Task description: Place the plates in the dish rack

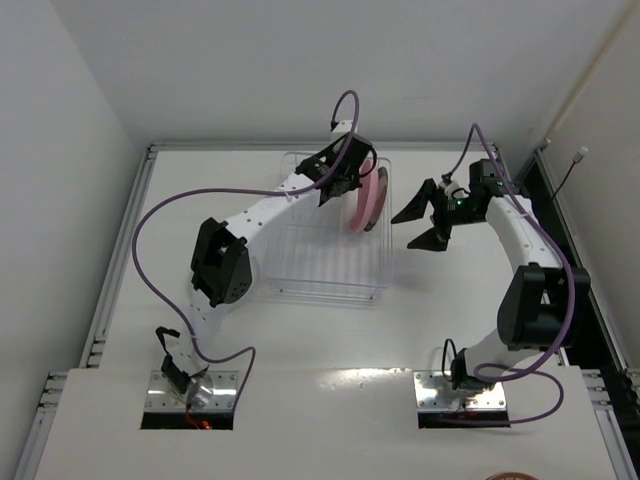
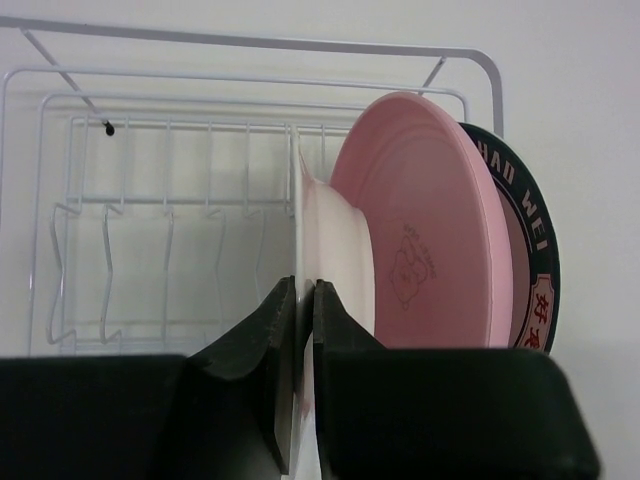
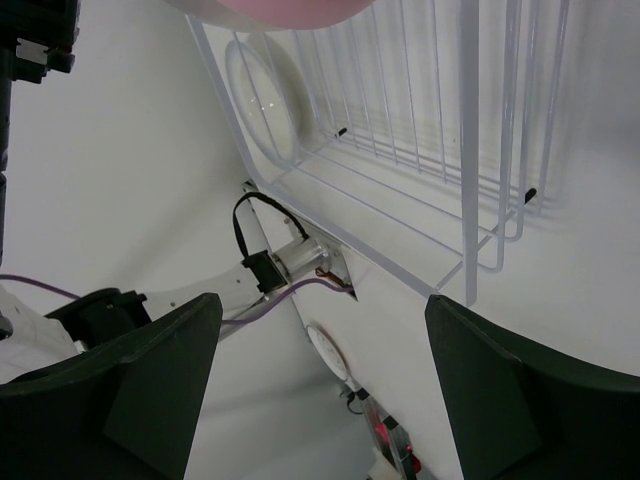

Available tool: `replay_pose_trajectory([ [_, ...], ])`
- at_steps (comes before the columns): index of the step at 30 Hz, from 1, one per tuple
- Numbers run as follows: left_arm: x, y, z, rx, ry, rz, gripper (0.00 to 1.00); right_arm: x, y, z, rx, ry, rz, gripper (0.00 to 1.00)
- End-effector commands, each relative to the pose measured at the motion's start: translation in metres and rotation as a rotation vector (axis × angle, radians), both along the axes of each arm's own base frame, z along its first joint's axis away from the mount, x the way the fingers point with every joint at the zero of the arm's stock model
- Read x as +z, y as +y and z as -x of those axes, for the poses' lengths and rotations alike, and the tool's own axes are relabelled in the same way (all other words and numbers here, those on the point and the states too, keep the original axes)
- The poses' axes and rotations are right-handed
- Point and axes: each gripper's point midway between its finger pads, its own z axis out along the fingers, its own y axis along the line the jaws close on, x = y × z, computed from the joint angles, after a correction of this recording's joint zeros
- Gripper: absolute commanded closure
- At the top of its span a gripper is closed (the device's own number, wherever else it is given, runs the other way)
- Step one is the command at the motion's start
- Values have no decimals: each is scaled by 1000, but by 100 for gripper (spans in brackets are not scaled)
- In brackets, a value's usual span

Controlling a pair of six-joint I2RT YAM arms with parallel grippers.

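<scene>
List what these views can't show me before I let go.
- Left wrist: the left gripper hides where the clear plate meets the dish rack.
- Left wrist: the pink plate covers most of the dark-rimmed plate.
- Right wrist: top edge cuts off the pink plate.
- Top external: the clear plate is too faint.

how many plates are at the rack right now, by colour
pink plate: 1
white plate with dark patterned rim: 1
clear glass plate: 1
total: 3
</scene>
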Motion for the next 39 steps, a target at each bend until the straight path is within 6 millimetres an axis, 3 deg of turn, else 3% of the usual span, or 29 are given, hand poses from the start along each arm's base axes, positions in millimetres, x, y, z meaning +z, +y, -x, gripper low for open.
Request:
replay_pose_trajectory([
  [1, -45, 13, 11, 4, 101, -119, 97, 11, 0, 3, 9, -48, -9, 19],
  [4, -45, 14, 11, -3, 100, -127, 91, 13, 0, 4, 9, -57, -8, 19],
  [7, -56, 10, 14, -24, 128, -126, 68, 13, 0, 4, 9, -57, -8, 19],
  [8, -54, 7, 13, -32, 125, -114, 56, 13, 0, 4, 9, -57, -8, 19],
  [12, -53, 5, 15, -46, 127, -99, 36, 13, 0, 4, 9, -57, -8, 19],
  [18, -25, -9, 8, -82, 69, -41, 26, 11, 0, 2, 9, -57, -8, 19],
  [25, 25, -26, 2, -127, -19, 71, 21, 11, 0, 2, 9, -57, -8, 19],
  [27, 30, -30, 1, -137, -29, 88, 20, 11, 0, 2, 9, -57, -8, 19],
  [29, 51, -35, 2, -163, -64, 135, 20, 11, 0, 2, 9, -57, -8, 19],
  [30, 47, -35, 2, -163, -61, 133, 18, 11, 0, 2, 9, -57, -8, 19],
  [32, 64, -38, 5, -191, -94, 165, 18, 11, 0, 2, 9, -57, -8, 19],
  [33, 59, -40, 7, -203, -81, 165, 18, 11, 0, 2, 9, -57, -8, 19],
  [35, 76, -40, 9, -213, -107, 191, 18, 9, 0, 2, 9, -57, -8, 19],
  [39, 84, -36, 8, -221, -123, 195, 18, 9, 0, 2, 9, -57, -8, 19],
])
